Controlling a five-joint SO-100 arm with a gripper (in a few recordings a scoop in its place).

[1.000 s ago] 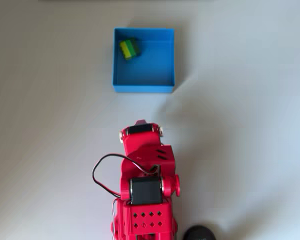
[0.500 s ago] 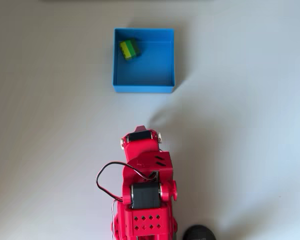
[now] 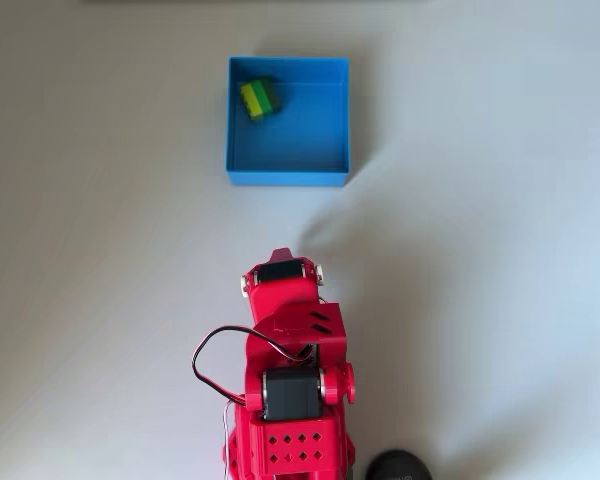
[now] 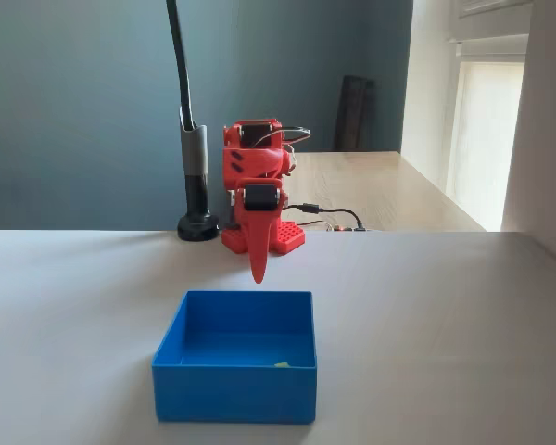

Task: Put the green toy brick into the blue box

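Note:
The green toy brick [image 3: 257, 98] lies inside the blue box [image 3: 288, 178], in the box's upper left corner in the overhead view. In the fixed view only a sliver of the brick [image 4: 280, 363] peeks over the front wall of the box [image 4: 233, 389]. My red gripper [image 4: 258, 271] hangs point-down behind the box, well clear of it, shut with nothing in it. From above, the gripper [image 3: 280, 255] sits folded close to the arm's base, below the box in the picture.
A black lamp stand [image 4: 198, 225] with a tall pole stands beside the arm's base and shows as a dark round foot [image 3: 398, 466] from above. White tabletop surrounds the box on all sides.
The arm has dipped slightly, mostly in the first half second. The brick and box have stayed put.

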